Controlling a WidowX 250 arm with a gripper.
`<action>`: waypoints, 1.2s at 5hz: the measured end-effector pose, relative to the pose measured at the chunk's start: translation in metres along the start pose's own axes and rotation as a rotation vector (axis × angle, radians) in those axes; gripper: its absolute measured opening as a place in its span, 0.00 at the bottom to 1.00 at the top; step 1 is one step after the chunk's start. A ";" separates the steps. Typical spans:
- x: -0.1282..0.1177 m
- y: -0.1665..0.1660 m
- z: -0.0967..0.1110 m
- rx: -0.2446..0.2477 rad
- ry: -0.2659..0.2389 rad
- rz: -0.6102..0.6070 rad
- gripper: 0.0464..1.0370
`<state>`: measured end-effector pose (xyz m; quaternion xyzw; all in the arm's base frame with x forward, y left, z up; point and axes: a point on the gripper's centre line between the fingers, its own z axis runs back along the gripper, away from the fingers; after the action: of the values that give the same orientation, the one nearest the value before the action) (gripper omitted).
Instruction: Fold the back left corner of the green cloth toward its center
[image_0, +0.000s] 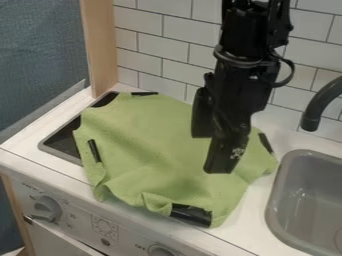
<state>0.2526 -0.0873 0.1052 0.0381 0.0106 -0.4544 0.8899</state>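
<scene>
The black gripper (212, 148) hangs over the right half of a green cloth (150, 142), its two fingers apart with nothing seen between them. Wrinkled and unevenly spread, the cloth covers most of the dark stove top (61, 143) and reaches onto the white counter beside it. Black pieces show along its edges: one at the back, one at the left, one at the right, and a wider one (192, 214) at the front under a raised fold. Whether the gripper touches the cloth, I cannot tell.
A grey sink (284, 200) lies at the right, with a dark faucet (312, 115) above it. White wall tiles (157, 50) and a wooden post (100, 47) stand behind. Stove knobs (47, 209) line the front panel.
</scene>
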 end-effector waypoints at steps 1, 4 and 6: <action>-0.002 -0.002 -0.007 -0.018 0.020 0.000 0.96; -0.028 0.072 -0.012 -0.071 0.065 0.147 0.96; -0.065 0.159 -0.019 -0.005 0.014 0.258 0.96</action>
<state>0.3431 0.0599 0.0985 0.0401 0.0132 -0.3357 0.9410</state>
